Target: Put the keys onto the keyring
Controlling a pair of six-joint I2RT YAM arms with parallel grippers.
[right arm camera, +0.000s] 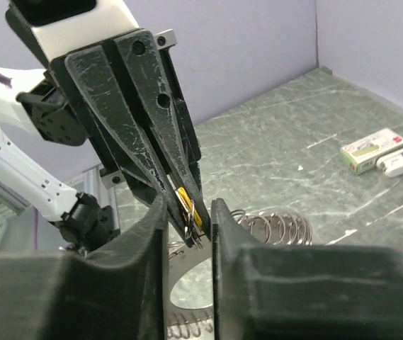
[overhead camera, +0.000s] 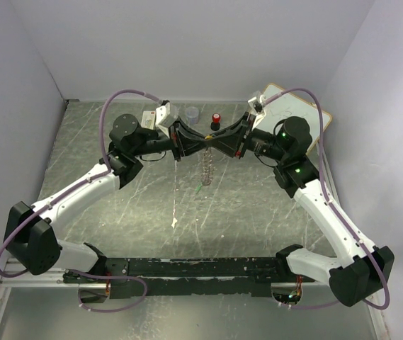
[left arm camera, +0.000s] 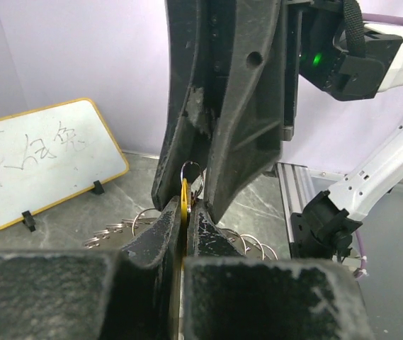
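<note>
Surroundings, top view: taken from the point where the arms meet, a grey cup (overhead camera: 192, 112) stands at 11 o'clock, a red-capped black knob (overhead camera: 216, 120) at 12 o'clock, and a wood-framed whiteboard (overhead camera: 294, 108) at 2 o'clock against the wall. A white box (right arm camera: 367, 149) lies on the table (overhead camera: 116, 205), a green-grey, marble-veined surface. Each gripper crowds the other's wrist view, blocking part of the scene behind.

The left gripper (left arm camera: 183, 212) is clamped on the yellow key (left arm camera: 185, 200), a thin flat sliver standing edge-on between its matte black, scuffed fingers (left arm camera: 160, 234). A small wire loop (left arm camera: 193, 174) rises from the key at 12 o'clock.

The right gripper (right arm camera: 189, 205) faces it tip to tip. Its fingers (right arm camera: 157, 230) stand narrowly apart on either side of the key and the left fingertips, with no firm pinch evident.

The keyring (overhead camera: 207, 168) is a silvery ring fringed with small loops. It hangs from the meeting point, at 6 o'clock, below both grippers.
</note>
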